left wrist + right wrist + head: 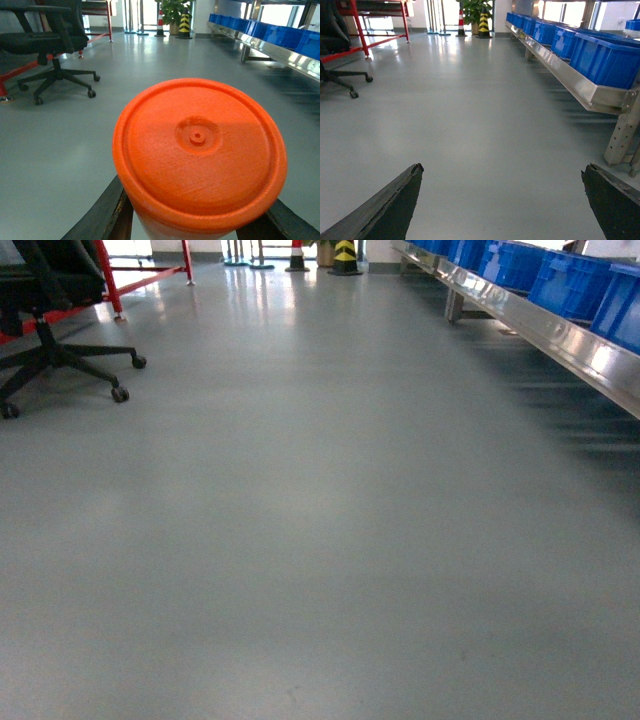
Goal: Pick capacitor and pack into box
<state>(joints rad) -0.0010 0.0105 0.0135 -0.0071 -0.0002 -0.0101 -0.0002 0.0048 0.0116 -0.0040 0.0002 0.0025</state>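
Capacitor (200, 155) (one) in left claw (195, 220)

The orange cylinder (200, 160) hides the left gripper's fingertips and runs off the near edge; the left office chair is cropped.

Glossy grey floor (320, 540); black wheeled office chair (50, 330) left; red frame (140, 275); blue bins (560, 280) on steel rack (540, 330) right; striped cone (345, 258), possibly a bollard.

Grey floor (320, 540), black office chair (45, 330) at left, red frame (110, 280) behind it, blue bins (560, 280) on steel shelf (540, 330) at right, striped bollard (345, 257), potted plant (175, 7) far back.
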